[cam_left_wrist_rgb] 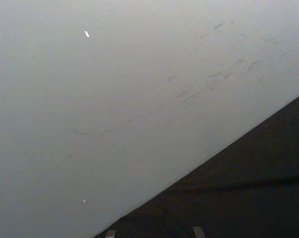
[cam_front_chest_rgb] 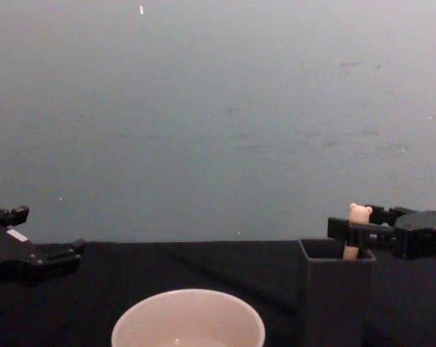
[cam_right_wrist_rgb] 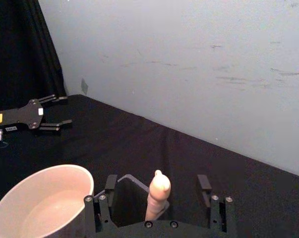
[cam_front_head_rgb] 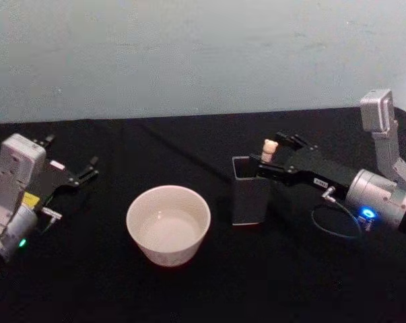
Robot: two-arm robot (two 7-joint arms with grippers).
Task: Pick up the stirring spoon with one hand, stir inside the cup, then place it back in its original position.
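Note:
The stirring spoon [cam_front_head_rgb: 269, 149] stands upright in the dark grey square holder [cam_front_head_rgb: 250, 195], its beige bear-head handle [cam_front_chest_rgb: 359, 214] poking above the rim. My right gripper [cam_front_head_rgb: 273, 153] is open and level with that handle. In the right wrist view the handle [cam_right_wrist_rgb: 158, 193] rises midway between the two spread fingers [cam_right_wrist_rgb: 204, 183] and touches neither. The cream-white cup [cam_front_head_rgb: 167, 256] sits left of the holder with a pale inside. My left gripper [cam_front_head_rgb: 71, 153] rests open at the table's left, away from both.
Black cloth [cam_front_head_rgb: 209, 289] covers the table, and a pale wall [cam_front_head_rgb: 203, 54] rises behind its far edge. A loop of blue cable [cam_front_head_rgb: 335, 222] hangs by the right wrist. Bare cloth separates the cup from the left gripper [cam_right_wrist_rgb: 62, 110].

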